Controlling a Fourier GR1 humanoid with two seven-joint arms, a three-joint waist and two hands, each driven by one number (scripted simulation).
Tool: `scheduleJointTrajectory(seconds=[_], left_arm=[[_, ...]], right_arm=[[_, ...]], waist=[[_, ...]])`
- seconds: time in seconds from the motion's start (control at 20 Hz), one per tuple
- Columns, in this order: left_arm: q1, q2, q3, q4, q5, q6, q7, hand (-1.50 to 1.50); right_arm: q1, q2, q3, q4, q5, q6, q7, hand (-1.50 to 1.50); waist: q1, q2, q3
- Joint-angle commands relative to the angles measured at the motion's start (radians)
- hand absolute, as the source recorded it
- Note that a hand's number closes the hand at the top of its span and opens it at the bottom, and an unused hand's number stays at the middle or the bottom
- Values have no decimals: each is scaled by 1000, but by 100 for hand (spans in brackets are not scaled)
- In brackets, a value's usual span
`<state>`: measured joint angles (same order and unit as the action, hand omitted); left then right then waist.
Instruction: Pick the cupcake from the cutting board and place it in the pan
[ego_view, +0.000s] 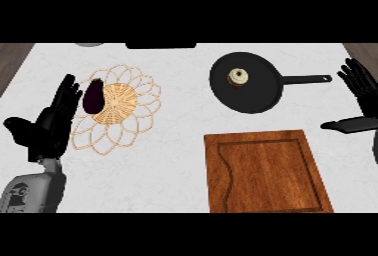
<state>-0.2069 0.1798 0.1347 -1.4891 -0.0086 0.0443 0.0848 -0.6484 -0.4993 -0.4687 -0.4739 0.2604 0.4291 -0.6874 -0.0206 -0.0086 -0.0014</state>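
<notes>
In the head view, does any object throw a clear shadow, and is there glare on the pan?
Head view: even, soft light; the pan shows no bright glare, and the cupcake in it stays readable. The cutting board casts no distinct shadow on the counter. The eggplant reads almost black, its surface detail lost.

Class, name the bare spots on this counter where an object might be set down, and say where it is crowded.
Free: the cutting board, and the counter between it and the woven mat. Crowded: the mat holds an eggplant; the pan holds the cupcake.
</notes>
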Motion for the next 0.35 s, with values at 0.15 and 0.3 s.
scheduleJointTrajectory(seconds=[0.15,0.3], left_arm=[[10,-15,-13,3,-18,11,0,0],[40,32,18,-108,41,-46,71,0]], right_arm=[[209,16,39,-363,-92,139,162,-150],[290,61,41,-512,-130,83,230,-150]], waist=[[-8,-2,-1],[13,3,1]])
